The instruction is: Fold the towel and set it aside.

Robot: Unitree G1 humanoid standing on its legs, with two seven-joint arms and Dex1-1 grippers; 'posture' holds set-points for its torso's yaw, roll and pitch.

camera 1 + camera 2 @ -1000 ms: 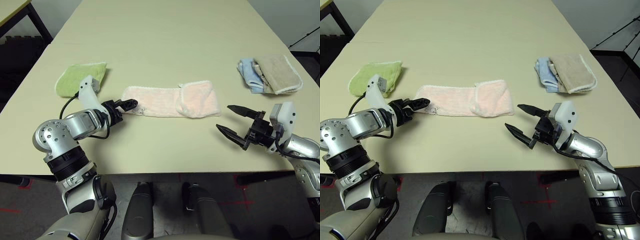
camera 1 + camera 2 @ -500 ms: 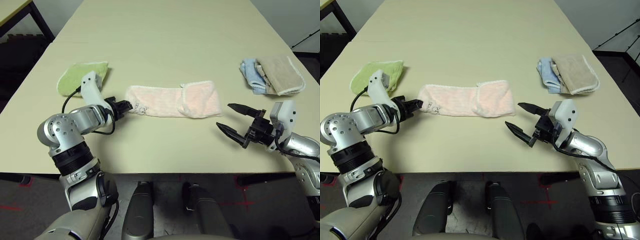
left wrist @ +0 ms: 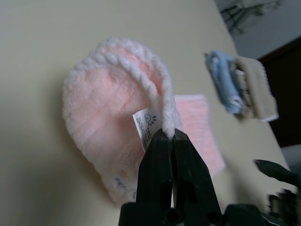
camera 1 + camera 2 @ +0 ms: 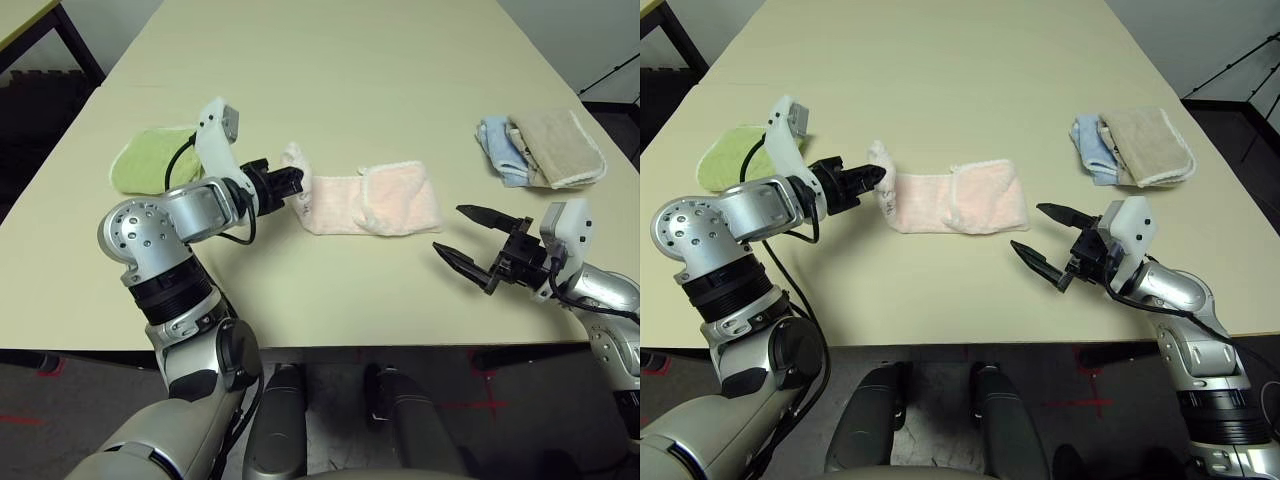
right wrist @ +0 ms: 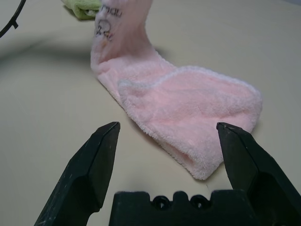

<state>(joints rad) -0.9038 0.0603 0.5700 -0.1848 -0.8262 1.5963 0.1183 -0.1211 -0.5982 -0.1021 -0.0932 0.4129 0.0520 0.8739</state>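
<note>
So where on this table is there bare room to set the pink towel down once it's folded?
The far half of the table beyond all the cloths is bare, and so is the near strip between the left gripper and right gripper. The sides are taken: green cloth on the left, blue and beige cloths on the right, the towel mid-table.

Green cloth (image 4: 150, 160) partly behind left arm
</note>
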